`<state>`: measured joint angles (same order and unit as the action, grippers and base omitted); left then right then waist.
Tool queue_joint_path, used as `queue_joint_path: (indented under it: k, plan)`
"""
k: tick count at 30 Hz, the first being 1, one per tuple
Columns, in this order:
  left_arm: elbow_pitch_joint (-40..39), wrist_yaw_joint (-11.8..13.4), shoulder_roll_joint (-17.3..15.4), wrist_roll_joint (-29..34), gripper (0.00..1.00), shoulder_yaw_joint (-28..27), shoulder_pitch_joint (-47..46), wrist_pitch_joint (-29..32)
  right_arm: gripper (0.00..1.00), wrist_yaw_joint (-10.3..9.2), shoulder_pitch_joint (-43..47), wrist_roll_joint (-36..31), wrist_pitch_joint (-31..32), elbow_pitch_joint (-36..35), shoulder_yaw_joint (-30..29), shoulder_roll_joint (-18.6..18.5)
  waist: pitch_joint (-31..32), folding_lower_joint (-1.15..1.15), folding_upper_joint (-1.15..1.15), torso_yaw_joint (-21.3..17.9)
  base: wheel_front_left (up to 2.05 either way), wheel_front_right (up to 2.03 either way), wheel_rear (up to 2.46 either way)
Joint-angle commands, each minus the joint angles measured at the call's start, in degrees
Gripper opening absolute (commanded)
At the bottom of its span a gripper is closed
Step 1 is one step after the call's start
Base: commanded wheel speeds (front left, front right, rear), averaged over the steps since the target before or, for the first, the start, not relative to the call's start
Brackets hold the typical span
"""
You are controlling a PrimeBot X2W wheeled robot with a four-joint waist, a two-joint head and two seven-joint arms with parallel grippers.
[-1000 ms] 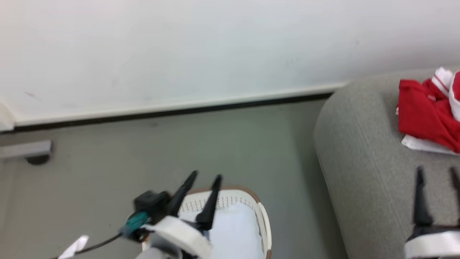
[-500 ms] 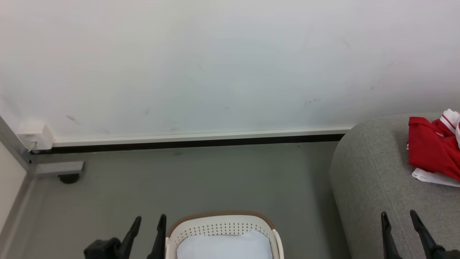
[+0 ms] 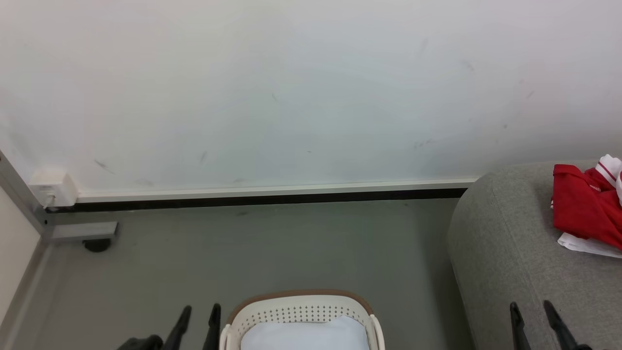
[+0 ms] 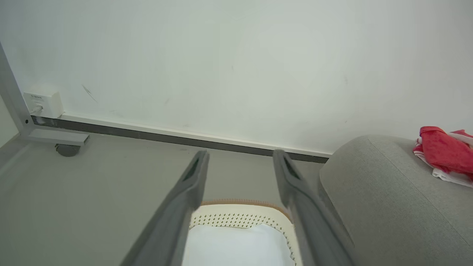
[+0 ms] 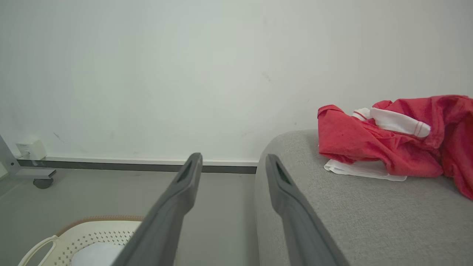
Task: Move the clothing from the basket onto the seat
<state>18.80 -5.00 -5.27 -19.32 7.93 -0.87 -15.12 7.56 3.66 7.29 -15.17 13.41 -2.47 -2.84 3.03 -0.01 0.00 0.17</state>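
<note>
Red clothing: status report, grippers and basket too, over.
Left gripper and right gripper open, empty. Bright red white-trimmed clothing on grey fabric sofa. Cream perforated plastic basket shows pale liner. No obstruction seen.

Floor (image 3: 272,253): grey, smooth, running up to a white wall (image 3: 291,87). Standing on it: the basket (image 3: 296,313) at the near edge, the seat (image 3: 505,272) to its right with a gap between them, and a grey frame foot (image 3: 82,232) on a castor (image 3: 97,245) at far left. On the seat: red clothing (image 3: 580,206) heaped over a white cloth piece (image 3: 585,245).
</note>
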Motion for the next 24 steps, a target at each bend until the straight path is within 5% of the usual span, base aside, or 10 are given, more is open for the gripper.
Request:
queue_joint_path:
  k: [1,6,24]
  plan:
    - [0.21,-0.01,0.05,-0.06,0.0,-0.03,0.05,0.02,0.0,0.0,0.0,-0.02,0.0,0.21,0.05,0.02,0.0,0.01,0.0,0.01,0.0,0.0,0.0]
    - [2.52,-0.02,0.68,-0.6,0.0,0.18,1.35,0.32,0.0,0.0,0.47,0.59,0.26,2.58,0.09,0.59,-0.01,0.01,0.0,0.01,0.0,0.0,0.0]
    - [0.75,-0.62,1.08,-17.59,0.0,-3.32,-0.38,5.35,0.0,-0.02,-2.11,20.42,5.27,1.99,-0.91,0.39,-0.47,0.01,0.0,-0.01,0.0,0.0,0.0]
